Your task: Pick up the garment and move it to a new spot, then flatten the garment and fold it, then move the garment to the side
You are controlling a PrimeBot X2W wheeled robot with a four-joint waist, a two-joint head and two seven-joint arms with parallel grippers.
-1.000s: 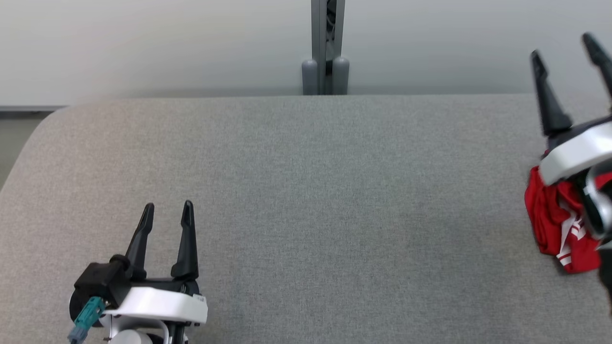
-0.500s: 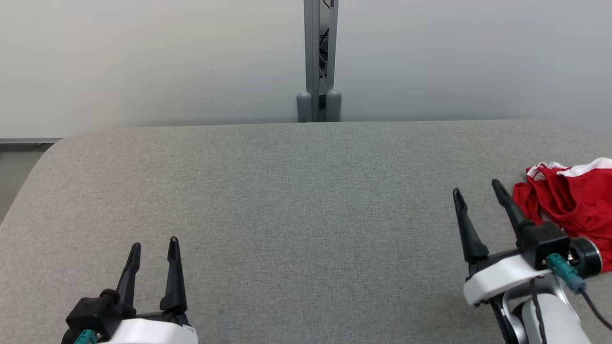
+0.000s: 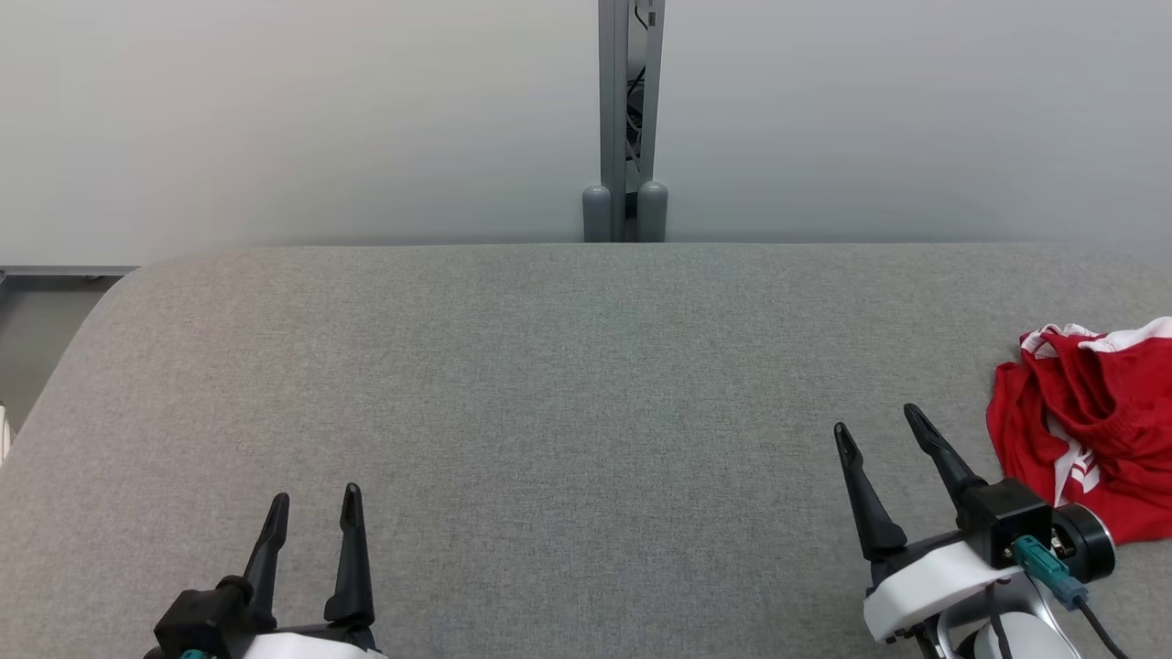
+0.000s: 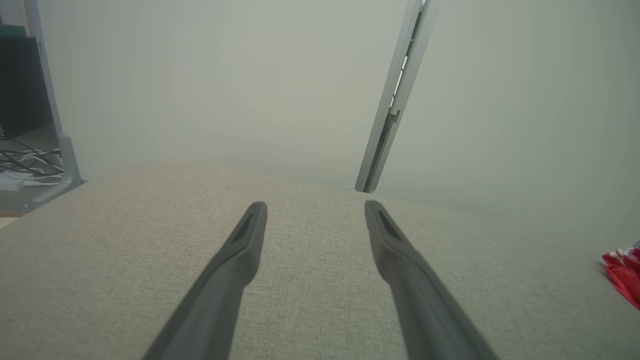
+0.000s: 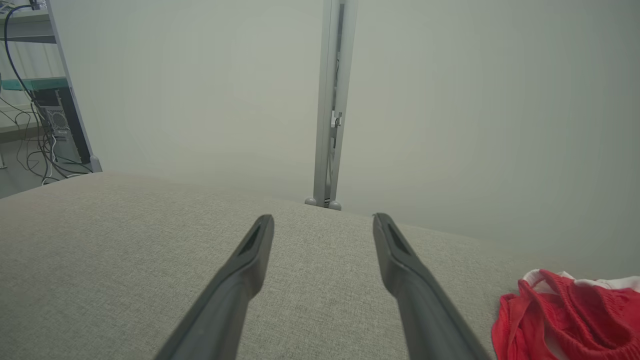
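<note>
Red garment (image 3: 1094,430) beside right pincer (image 3: 879,421), apart.

Soft red cloth garment (image 3: 1103,439), coarse grey woven tabletop (image 3: 549,412), matt metal post (image 3: 612,91)

Quick count: one red garment (image 3: 1090,430), one grey table (image 3: 586,412), two grippers, left gripper (image 3: 315,494) and right gripper (image 3: 875,419), two dark fingers (image 3: 352,549) each, plus one metal post (image 3: 627,110) at the wall (image 3: 275,119).
</note>
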